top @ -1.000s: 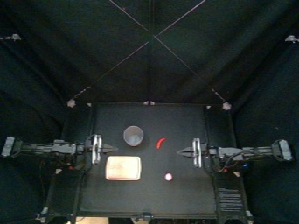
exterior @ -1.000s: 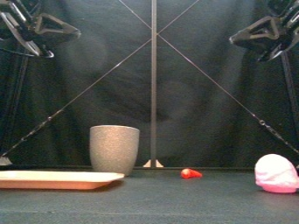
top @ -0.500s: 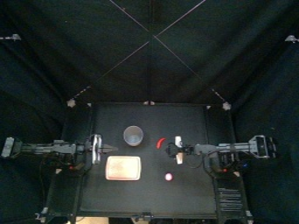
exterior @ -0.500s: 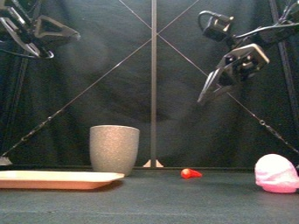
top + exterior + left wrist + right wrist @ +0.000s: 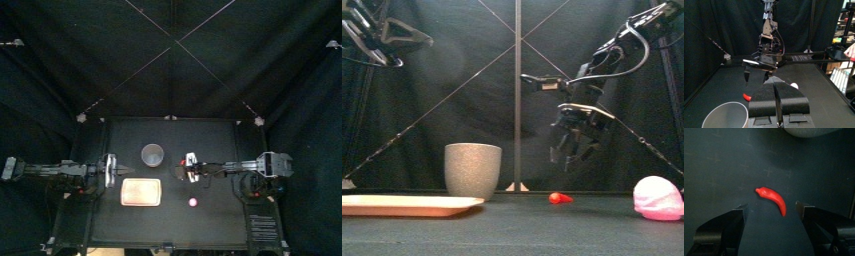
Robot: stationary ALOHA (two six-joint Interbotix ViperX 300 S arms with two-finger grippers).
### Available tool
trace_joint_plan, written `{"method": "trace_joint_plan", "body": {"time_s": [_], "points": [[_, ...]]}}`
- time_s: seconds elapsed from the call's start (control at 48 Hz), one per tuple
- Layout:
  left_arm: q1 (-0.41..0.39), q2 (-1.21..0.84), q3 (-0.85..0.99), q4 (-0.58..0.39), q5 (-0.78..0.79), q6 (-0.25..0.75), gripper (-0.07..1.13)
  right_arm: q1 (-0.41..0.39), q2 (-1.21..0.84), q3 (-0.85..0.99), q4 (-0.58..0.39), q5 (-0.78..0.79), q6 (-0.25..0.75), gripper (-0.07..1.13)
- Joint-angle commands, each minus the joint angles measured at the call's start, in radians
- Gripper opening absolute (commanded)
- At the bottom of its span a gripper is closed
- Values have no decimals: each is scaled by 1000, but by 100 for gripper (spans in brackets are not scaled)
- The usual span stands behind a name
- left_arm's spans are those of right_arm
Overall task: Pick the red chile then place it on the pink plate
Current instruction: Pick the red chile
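My right claw (image 5: 567,160) hangs over the middle of the bench (image 5: 221,225) with its jaws apart, tips pointing down and clear of the surface. The red chile (image 5: 773,199) lies flat on the bench directly under it. Through my right wrist camera I see the chile, curved, in the gap between the two jaws, touching neither. From the front there is open air between the jaw tips and the chile. The grey cup (image 5: 473,170) stands upright to the left of the chile and a little further back. The pink plate (image 5: 140,192) lies flat at the front left, in front of the cup and well apart from the chile. A pink and white toy (image 5: 659,198) sits near the bench's front, to the right of the plate. My left claw (image 5: 777,92) is held high at the left side, its jaws pressed together.
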Motion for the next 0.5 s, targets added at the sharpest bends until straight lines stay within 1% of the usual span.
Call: {"method": "trace_joint_plan", "body": {"time_s": [0.021, 0.146, 0.333, 0.5], "points": [[5, 0, -12, 3, -8, 0, -3, -12, 20, -58, -3, 34, -2, 104], [5, 0, -11, 3, -5, 0, -3, -26, 41, -74, -8, 41, -9, 104], [5, 0, -11, 3, -3, 0, -3, -69, 75, -80, 18, 41, -46, 104], [5, -2, -9, 3, -3, 0, -3, -98, 110, -84, 26, 25, -49, 104]]}}
